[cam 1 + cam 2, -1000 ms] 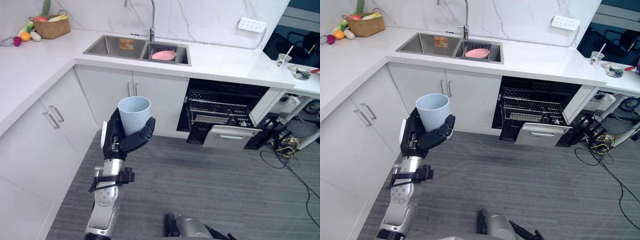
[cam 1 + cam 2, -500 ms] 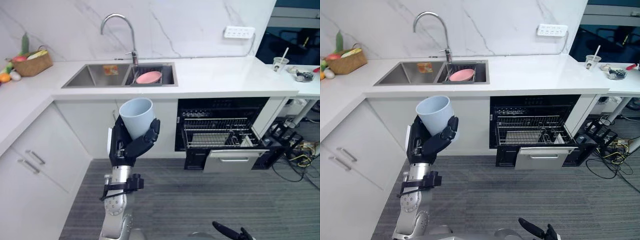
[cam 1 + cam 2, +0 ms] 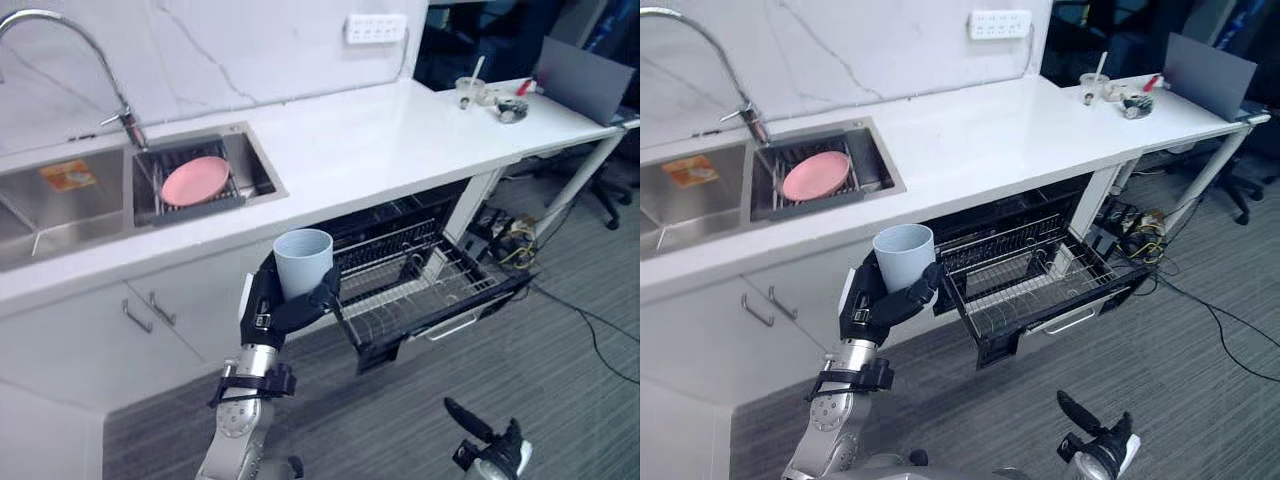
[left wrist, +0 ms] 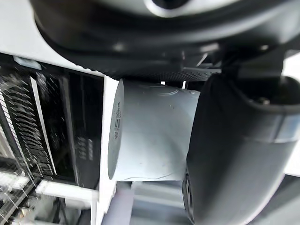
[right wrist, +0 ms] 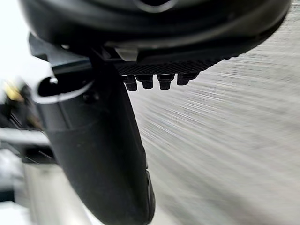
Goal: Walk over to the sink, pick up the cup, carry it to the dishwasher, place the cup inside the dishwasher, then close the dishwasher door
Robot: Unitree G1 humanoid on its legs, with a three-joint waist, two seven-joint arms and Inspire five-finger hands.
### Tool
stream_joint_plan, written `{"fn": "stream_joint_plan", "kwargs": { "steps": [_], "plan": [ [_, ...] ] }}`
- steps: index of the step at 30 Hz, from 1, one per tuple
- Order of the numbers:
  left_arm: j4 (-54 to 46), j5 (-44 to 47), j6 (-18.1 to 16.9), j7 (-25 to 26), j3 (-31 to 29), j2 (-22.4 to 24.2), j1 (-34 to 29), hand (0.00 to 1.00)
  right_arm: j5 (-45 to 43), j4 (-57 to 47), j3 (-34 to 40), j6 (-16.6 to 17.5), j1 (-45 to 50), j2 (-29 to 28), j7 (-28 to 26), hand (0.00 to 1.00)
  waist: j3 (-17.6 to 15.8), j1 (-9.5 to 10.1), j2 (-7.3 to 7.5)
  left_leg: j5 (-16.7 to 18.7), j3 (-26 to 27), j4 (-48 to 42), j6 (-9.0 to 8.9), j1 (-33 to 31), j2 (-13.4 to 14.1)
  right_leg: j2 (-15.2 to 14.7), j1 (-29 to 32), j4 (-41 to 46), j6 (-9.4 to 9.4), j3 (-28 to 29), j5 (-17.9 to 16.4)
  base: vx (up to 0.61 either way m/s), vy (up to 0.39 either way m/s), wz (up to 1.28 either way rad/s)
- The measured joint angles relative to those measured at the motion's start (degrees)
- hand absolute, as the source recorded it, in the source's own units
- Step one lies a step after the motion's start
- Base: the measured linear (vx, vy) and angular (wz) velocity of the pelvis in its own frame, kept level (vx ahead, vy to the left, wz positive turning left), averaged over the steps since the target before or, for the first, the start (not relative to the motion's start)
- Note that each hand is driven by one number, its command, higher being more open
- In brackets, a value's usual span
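A pale blue cup (image 3: pixel 303 262) stands upright in my left hand (image 3: pixel 270 310), whose fingers and thumb (image 4: pixel 234 150) curl round its wall (image 4: pixel 150 136). The cup hangs just left of the open dishwasher (image 3: pixel 420 285), in front of the counter and above its top. The dishwasher's wire rack (image 3: pixel 1030 280) is pulled out over the floor and looks empty. My right hand (image 3: pixel 490 455) hangs low over the floor in front of the rack, fingers relaxed, thumb (image 5: pixel 98 154) free and holding nothing.
The sink (image 3: pixel 90 200) with a pink plate (image 3: pixel 195 180) and a tap (image 3: pixel 125 125) is at the left. White counter (image 3: pixel 380 140) runs right to a desk with small items (image 3: pixel 490 100). Cables (image 3: pixel 510 240) lie right of the dishwasher. Grey floor (image 3: pixel 580 340) spreads right.
The camera has moved closer and turned right, so the dishwasher rack now lies just beside the held cup. The left hand keeps the cup upright.
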State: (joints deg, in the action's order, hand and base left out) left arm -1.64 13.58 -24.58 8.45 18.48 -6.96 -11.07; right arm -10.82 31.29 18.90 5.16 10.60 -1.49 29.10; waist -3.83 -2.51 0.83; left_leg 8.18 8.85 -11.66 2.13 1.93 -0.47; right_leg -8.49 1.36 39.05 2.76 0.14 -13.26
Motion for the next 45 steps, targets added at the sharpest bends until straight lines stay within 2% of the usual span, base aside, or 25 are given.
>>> {"fn": "stream_joint_plan", "kwargs": {
  "steps": [1,3,4,5,6,8,10,12,13,15,16,17,18,19,21,22,25,29,35,40,45],
  "plan": [
    [-0.1,-1.2,0.0,0.8,-0.5,0.0,0.1,0.0,1.4,-2.4,-0.6,0.0,-0.1,0.0,1.0,1.0,0.2,-0.31,-0.17,0.2,1.8,1.2,0.29,1.9,0.3,-2.3,1.0,0.3,-0.91,-5.9,-0.8,0.06,0.176,-0.94],
    [-0.4,-2.5,0.0,1.5,-1.6,0.0,0.1,0.0,2.5,-6.7,-1.3,-0.1,-0.1,0.0,2.3,1.0,0.3,-1.33,-0.19,0.2,3.1,2.0,0.35,3.0,1.4,-2.4,1.6,-3.6,-0.17,-10.3,-1.2,0.05,0.086,-0.47],
    [-0.5,-2.5,0.0,1.5,-2.3,-0.1,0.1,0.0,2.8,-9.2,-1.3,-0.1,0.0,-0.1,2.7,1.0,0.4,-1.87,-0.03,0.2,3.1,2.0,0.32,2.8,1.7,-1.4,1.6,-8.3,0.41,-10.8,-0.8,0.06,0.025,-0.3],
    [-0.5,-2.5,0.0,1.5,-3.5,-0.4,0.1,0.0,3.6,-13.0,-1.3,0.1,0.2,-0.1,3.3,1.0,0.6,-2.01,0.93,0.5,3.4,1.9,-0.04,2.5,1.3,-0.4,1.3,-15.2,0.68,-10.7,3.5,0.05,-0.027,-0.2],
    [-0.5,-2.5,0.1,1.5,-4.3,-0.7,0.1,0.0,3.9,-14.7,-1.2,0.3,0.2,0.1,3.3,1.0,0.6,-2.09,1.15,0.8,3.5,1.8,-0.53,2.5,1.1,-0.4,0.7,-17.1,1.01,-11.1,3.3,0.05,-0.046,-0.29],
    [-0.6,-2.5,0.8,2.1,-6.2,-0.7,0.3,0.0,5.9,-19.4,-1.3,2.5,0.5,0.7,1.4,1.0,0.7,-2.17,0.88,0.9,3.7,1.8,-1.02,1.8,1.7,1.0,-3.1,-26.3,1.69,-10.0,4.6,0.03,-0.088,-0.24],
    [-0.8,-3.9,1.1,3.9,-6.5,-0.6,0.7,0.0,6.3,-21.3,-2.3,4.1,1.2,1.0,-1.9,1.0,0.9,-2.08,0.42,0.6,3.0,1.9,-1.42,0.8,2.7,2.5,-3.5,-29.7,1.22,-9.2,7.3,-0.01,-0.068,-0.17],
    [-0.8,-5.5,2.0,5.5,-6.4,0.2,2.0,0.0,6.4,-23.5,-4.7,4.9,1.6,0.7,-4.3,1.0,0.6,-2.51,0.5,0.4,3.0,1.9,-1.68,0.1,3.3,3.1,-3.0,-30.2,1.33,-7.6,8.4,-0.04,-0.01,-0.09],
    [-0.8,-7.5,2.4,6.5,-6.7,0.5,2.8,0.0,6.2,-25.2,-5.9,6.5,3.4,0.2,-6.9,1.0,-0.2,-2.77,0.51,0.4,3.4,1.9,-1.71,0.6,3.6,3.5,-2.5,-29.4,1.4,-6.4,8.8,-0.07,0.026,-0.07],
    [-0.8,-9.0,2.3,7.3,-8.5,0.6,3.7,0.0,1.5,-25.4,-5.4,14.2,7.2,-0.8,-17.4,1.0,-0.7,-2.55,0.06,0.8,3.3,2.0,-1.59,0.1,4.0,3.7,-1.4,-27.2,1.39,-6.0,8.8,-0.08,0.025,-0.04],
    [-0.8,-9.1,1.6,8.1,-11.7,0.6,4.4,0.0,-6.8,-25.3,-3.3,19.1,8.6,-1.0,-28.5,1.0,-1.6,-3.01,0.07,1.0,3.3,2.4,-1.63,0.0,3.9,3.5,-1.3,-27.0,1.39,-5.9,8.8,-0.05,0.024,-0.01],
    [-0.8,-9.7,1.2,9.5,-15.0,0.5,5.2,0.0,-12.8,-27.0,-0.8,20.1,8.3,-0.7,-37.7,1.0,-2.2,-3.23,0.26,0.6,3.4,3.0,-1.61,0.1,3.6,3.3,-1.3,-27.5,1.39,-6.0,8.8,-0.05,0.018,0.0],
    [-0.8,-10.4,0.9,10.2,-16.3,0.7,5.6,0.0,-15.3,-28.5,0.3,20.2,8.1,-0.3,-40.7,1.0,-2.2,-3.15,0.3,0.3,3.3,3.5,-1.72,0.1,3.5,3.2,-1.5,-28.1,1.4,-6.2,8.8,-0.02,-0.002,0.07],
    [-0.9,-11.0,0.2,11.5,-18.5,0.8,5.9,0.0,-20.4,-32.7,1.6,19.9,7.7,0.9,-45.9,1.0,-2.2,-2.89,0.32,0.0,3.0,4.2,-1.83,0.3,3.3,3.1,-2.3,-29.5,1.44,-6.7,8.9,0.01,-0.018,0.13],
    [-1.1,-12.6,0.1,13.6,-19.7,1.2,5.7,0.0,-25.7,-39.6,1.3,18.5,6.5,2.8,-51.8,1.0,-2.2,-2.44,0.38,-1.2,2.2,5.7,-2.58,1.4,3.2,3.4,-4.1,-31.6,1.46,-7.3,8.9,0.08,-0.049,0.26],
    [-1.1,-14.5,0.1,14.4,-19.4,1.8,5.5,0.0,-28.6,-43.5,-0.4,16.6,4.8,3.7,-54.3,1.0,-2.0,-2.26,0.57,-2.0,1.5,6.6,-2.62,1.9,3.2,3.5,-4.8,-32.5,1.41,-7.9,9.0,0.11,-0.07,0.29],
    [-1.1,-22.0,0.2,16.9,-15.6,3.6,5.2,0.0,-30.3,-46.5,-6.1,12.1,-0.5,4.3,-56.4,1.0,-1.9,-1.24,0.63,-3.2,0.7,8.0,-3.13,2.5,3.4,4.0,-5.7,-33.9,1.14,-8.6,9.2,0.08,-0.057,0.2],
    [-1.1,-33.0,0.3,19.5,-9.2,3.2,6.0,0.0,-30.2,-44.9,-11.5,6.5,-3.4,4.2,-56.9,1.0,-1.8,-0.41,0.52,-3.9,-0.4,9.9,-3.34,3.8,3.4,4.2,-6.8,-34.5,1.1,-9.7,9.2,0.03,-0.021,0.15],
    [-0.3,-40.3,0.5,21.7,-6.9,0.8,8.7,0.0,-30.5,-44.9,-13.0,4.4,-3.5,5.3,-55.3,1.0,-1.8,-1.43,0.43,-4.2,-0.3,10.7,-3.02,4.7,2.8,3.7,-7.6,-35.0,1.36,-9.6,9.6,-0.01,0.009,0.0],
    [0.5,-41.5,0.5,21.7,-3.6,0.4,8.8,0.0,-29.0,-45.8,-17.3,1.5,-4.4,7.8,-52.0,1.0,-1.2,-1.47,-0.45,-5.4,-0.3,11.7,-2.6,4.5,2.1,3.3,-7.6,-36.3,1.33,-9.6,10.6,-0.06,0.012,0.01],
    [1.1,-44.1,0.3,21.2,0.3,0.1,8.9,0.0,-26.9,-46.3,-20.2,-0.7,-6.1,8.3,-49.4,1.0,-0.8,-1.47,-0.63,-7.1,-0.8,12.9,-2.2,4.3,1.3,2.7,-7.7,-36.9,1.28,-9.7,10.8,-0.1,-0.01,0.05]
  ]
}}
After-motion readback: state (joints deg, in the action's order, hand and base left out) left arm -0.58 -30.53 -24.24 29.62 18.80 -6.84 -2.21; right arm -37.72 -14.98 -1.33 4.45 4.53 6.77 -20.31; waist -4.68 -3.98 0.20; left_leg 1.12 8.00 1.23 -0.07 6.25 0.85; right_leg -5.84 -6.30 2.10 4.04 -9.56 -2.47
